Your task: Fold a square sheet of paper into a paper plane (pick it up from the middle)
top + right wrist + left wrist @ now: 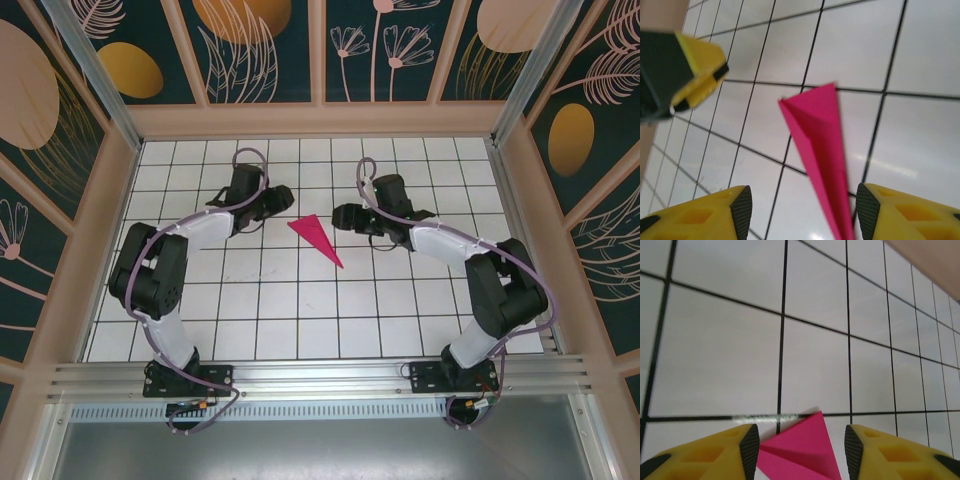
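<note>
Both left fingers (749,450) and right fingers (742,212) gape empty; the paper plane (317,239) between looks light, crushable: pinch the centre crease.

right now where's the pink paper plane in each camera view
top view: paper plane mid-picture, just above centre
left wrist: plane at bottom centre
right wrist: plane from centre down to the bottom edge
shared landmark: the white table with its black grid

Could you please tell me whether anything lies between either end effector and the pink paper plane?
Nothing visible does: the paper plane lies on bare tiles between the open left end effector and right end effector.
</note>
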Action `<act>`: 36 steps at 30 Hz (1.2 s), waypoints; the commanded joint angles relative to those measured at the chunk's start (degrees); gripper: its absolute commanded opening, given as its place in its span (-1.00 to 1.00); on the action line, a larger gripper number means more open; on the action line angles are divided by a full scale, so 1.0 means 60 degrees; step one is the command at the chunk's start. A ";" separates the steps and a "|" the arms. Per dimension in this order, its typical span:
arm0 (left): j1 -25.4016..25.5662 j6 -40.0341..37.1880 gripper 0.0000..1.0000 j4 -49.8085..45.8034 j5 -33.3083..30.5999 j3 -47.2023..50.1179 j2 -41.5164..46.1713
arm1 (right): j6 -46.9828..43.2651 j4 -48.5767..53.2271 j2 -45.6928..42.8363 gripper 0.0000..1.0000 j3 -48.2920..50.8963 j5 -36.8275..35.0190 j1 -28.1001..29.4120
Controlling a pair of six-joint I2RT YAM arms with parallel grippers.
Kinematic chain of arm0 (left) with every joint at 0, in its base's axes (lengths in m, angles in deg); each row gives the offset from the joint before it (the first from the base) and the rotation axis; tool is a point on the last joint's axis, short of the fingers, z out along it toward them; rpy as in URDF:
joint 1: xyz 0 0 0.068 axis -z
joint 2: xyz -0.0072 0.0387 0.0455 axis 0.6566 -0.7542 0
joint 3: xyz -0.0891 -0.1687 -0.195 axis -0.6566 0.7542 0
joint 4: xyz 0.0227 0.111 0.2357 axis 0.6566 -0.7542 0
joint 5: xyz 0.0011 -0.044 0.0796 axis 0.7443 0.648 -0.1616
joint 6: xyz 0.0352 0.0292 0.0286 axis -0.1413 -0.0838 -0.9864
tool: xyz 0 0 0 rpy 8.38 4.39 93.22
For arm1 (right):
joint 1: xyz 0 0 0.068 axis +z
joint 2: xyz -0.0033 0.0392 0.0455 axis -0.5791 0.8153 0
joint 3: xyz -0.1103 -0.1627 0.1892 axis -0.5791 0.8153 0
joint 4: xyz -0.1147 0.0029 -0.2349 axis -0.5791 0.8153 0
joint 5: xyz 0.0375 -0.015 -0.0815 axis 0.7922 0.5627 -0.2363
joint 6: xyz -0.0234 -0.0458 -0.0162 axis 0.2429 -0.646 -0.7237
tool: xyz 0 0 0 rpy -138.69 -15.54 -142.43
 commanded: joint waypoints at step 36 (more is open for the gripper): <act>0.3184 0.1356 -0.48 -0.5774 -0.4088 -0.3259 -0.1825 | 0.0562 -0.0686 -0.0223 0.39 0.1265 -0.1103 -0.1645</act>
